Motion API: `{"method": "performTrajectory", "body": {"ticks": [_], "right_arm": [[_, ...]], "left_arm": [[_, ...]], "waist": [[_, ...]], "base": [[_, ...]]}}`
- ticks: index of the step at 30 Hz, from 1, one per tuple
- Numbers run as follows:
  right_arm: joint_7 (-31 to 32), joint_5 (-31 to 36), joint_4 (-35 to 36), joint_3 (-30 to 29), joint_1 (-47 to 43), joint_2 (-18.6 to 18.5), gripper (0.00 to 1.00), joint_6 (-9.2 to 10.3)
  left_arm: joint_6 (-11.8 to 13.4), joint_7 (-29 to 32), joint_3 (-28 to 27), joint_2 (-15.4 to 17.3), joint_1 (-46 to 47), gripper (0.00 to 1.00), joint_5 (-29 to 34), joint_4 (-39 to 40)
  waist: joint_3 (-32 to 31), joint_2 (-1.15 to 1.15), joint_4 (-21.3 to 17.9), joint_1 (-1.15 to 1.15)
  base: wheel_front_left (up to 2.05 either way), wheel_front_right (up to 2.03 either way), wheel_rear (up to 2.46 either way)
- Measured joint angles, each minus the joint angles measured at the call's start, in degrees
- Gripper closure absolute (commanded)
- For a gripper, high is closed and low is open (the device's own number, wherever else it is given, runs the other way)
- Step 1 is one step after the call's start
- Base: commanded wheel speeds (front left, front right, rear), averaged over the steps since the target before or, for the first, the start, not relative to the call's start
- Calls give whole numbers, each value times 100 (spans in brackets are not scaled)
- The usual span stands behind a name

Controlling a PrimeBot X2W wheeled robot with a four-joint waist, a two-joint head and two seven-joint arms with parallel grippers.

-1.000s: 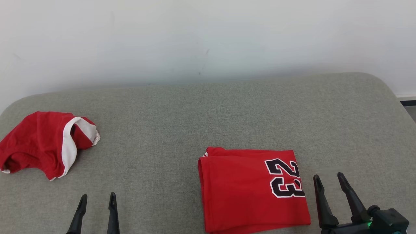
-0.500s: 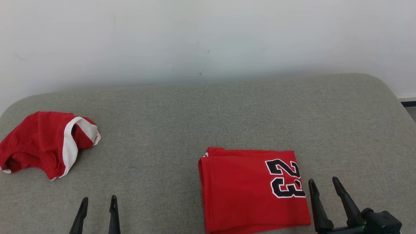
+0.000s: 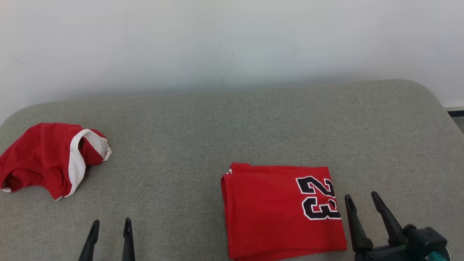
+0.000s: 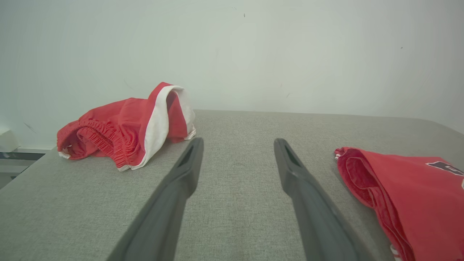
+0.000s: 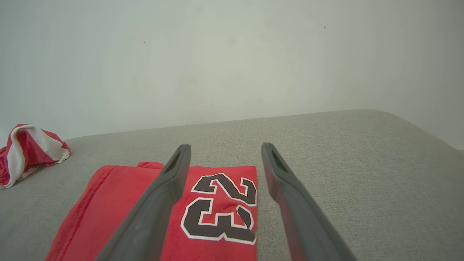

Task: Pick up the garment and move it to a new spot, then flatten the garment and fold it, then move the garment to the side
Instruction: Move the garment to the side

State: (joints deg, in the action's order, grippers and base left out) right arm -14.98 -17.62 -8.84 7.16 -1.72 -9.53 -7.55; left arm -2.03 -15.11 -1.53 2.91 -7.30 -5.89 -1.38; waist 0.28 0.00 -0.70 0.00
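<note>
Now the right gripper [image 3: 360,194] — spread and empty, like the left gripper [image 3: 111,220] — has edged toward the folded jersey [image 3: 275,210], likely to shift it aside.

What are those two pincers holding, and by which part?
Nothing: left pincer and right pincer both stand open, empty; the folded jersey lies on the grey cushion.

The folded red jersey [image 4: 406,195] runs off the left wrist view's right and bottom edges, its black number mostly lost; the head view's left edge clips crumpled red-and-white shorts [image 3: 47,159].
</note>
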Motion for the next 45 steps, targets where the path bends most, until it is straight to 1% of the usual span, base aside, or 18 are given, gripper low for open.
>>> {"method": "performTrajectory", "body": {"ticks": [4,5,8,10,14,27,32,33,34,35,40,45], "right_arm": [[62,-92,-218,40,326,-168,0,0],[146,-107,-375,71,535,-293,0,0],[403,-159,-669,131,859,-421,0,0],[571,-381,-887,144,1019,-413,0,0],[755,-498,-1345,264,1329,-545,0,0],[811,-900,-2782,776,1852,-536,0,0],[818,-1150,-3148,1017,1961,-478,0,0],[832,-1199,-3188,1072,1983,-475,18,0],[833,-1241,-3219,1131,2018,-482,56,0],[833,-1306,-3242,1194,2056,-488,100,0],[808,-1524,-3362,1400,2280,-566,100,0],[808,-1611,-3374,1573,2900,-881,100,0]], "left_arm": [[1,0,36,1,25,0,-1,-5],[9,0,66,0,76,0,-1,-9],[34,-1,132,0,158,0,-1,2],[46,0,185,0,205,0,-1,0],[53,0,261,-1,303,0,-21,-16],[127,0,365,0,509,0,-58,-81],[151,0,386,0,572,0,-62,-104],[152,0,387,0,572,0,-67,-105],[152,0,386,0,573,0,-68,-108],[152,0,389,0,573,0,-75,-109],[160,0,408,0,614,0,-108,-110],[176,0,499,1,795,0,-119,-80]], "waist": [[54,0,7,0],[98,0,24,0],[183,0,59,0],[250,0,88,0],[380,0,167,0],[716,0,378,0],[752,0,393,0],[758,0,390,0],[766,0,387,0],[774,0,383,0],[843,0,358,0],[1013,0,343,1]], "base": [[0,0,0],[0,0,0],[0,0,0],[0,0,0],[0,0,0],[0,0,0],[0,0,0],[0,0,0],[0,0,0],[0,0,0],[0,0,0],[0,0,0]]}}
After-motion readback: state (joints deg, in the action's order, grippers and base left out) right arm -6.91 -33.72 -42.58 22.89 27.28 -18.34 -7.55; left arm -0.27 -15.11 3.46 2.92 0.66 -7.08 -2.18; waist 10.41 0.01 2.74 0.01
